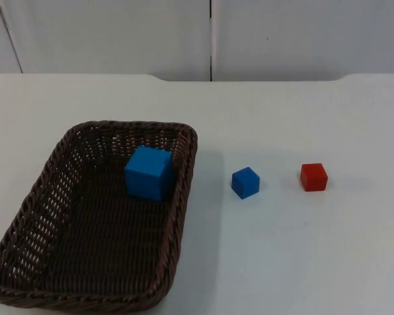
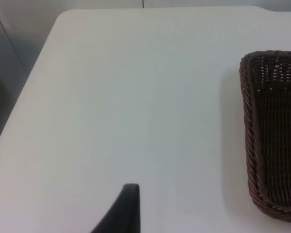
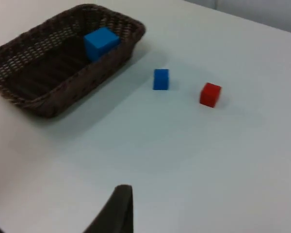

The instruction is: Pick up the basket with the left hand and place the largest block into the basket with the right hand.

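A dark brown wicker basket [image 1: 181,203] rests on the white table at the left. Inside it, against its far right wall, sits the large blue block [image 1: 148,172]. A small blue block [image 1: 245,182] and a small red block [image 1: 313,177] lie on the table to the basket's right. My left gripper [image 2: 128,211] hangs over bare table, well apart from the basket's rim [image 2: 247,121]. My right gripper [image 3: 120,208] is raised and back from the basket [image 3: 48,103], the large blue block [image 3: 101,42], the small blue block [image 3: 160,79] and the red block [image 3: 210,94]. Neither gripper holds anything.
The grey partition wall [image 1: 210,36] closes off the far end of the table. The table's left edge and far corner [image 2: 53,29] lie beyond the basket.
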{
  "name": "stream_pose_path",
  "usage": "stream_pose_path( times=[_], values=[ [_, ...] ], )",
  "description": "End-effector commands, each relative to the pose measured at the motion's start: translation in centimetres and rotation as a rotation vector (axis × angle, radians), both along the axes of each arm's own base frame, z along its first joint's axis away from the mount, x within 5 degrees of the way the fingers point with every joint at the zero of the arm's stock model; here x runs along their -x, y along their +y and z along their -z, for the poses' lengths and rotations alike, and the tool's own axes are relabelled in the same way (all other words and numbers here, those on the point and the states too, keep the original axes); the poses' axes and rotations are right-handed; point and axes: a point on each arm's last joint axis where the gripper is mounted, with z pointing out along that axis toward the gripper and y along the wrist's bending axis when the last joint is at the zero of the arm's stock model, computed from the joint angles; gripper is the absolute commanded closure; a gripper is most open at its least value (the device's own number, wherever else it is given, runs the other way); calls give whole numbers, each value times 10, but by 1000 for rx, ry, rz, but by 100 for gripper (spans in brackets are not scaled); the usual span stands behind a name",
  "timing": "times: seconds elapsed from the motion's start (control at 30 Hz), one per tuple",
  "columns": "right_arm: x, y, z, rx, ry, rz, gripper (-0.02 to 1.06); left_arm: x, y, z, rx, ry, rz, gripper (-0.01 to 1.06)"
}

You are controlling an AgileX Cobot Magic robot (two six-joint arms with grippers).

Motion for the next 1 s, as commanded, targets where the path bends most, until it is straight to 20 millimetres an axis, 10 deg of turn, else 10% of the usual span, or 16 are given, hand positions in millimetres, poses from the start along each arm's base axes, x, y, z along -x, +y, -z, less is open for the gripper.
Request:
stream_pose_path(
  times=[0.0,0.97],
  values=[
    [0,0,1,-3,-3,34,-1,0,0,1,1,-9,8,0],
    [2,3,1,-2,-4,508,-1,0,0,1,1,-9,8,0]
  ],
)
